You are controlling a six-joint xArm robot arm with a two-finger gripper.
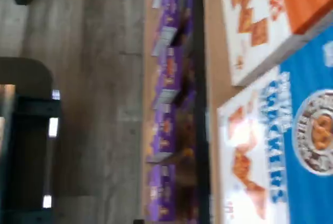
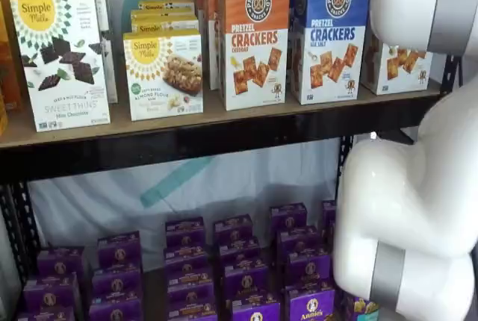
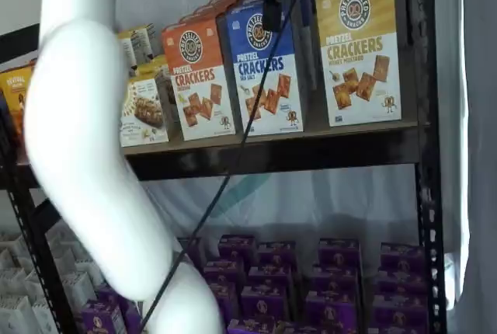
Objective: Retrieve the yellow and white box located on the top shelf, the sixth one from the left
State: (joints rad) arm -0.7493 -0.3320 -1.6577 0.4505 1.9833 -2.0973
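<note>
The yellow and white box (image 3: 359, 50) stands upright at the right end of the top shelf (image 3: 272, 151), next to the blue-topped Pretzel Crackers box (image 3: 264, 70). In a shelf view only its white lower part (image 2: 392, 67) shows behind the white arm (image 2: 418, 187); the shelf board (image 2: 187, 138) runs below it. My gripper (image 3: 272, 15) hangs from the view's top edge with a cable, in front of the blue-topped box and left of the yellow one. Only a dark finger shows, with no plain gap. The wrist view shows the orange-topped box (image 1: 270, 21) and the blue-topped box (image 1: 291, 151), not the yellow one.
An orange-topped Pretzel Crackers box (image 2: 252, 45), Simple Mills boxes (image 2: 63, 60) and, at the far left, other orange boxes fill the rest of the top shelf. Several purple boxes (image 2: 239, 269) stand on the lower shelf. A black perforated upright (image 3: 425, 155) borders the rack on the right.
</note>
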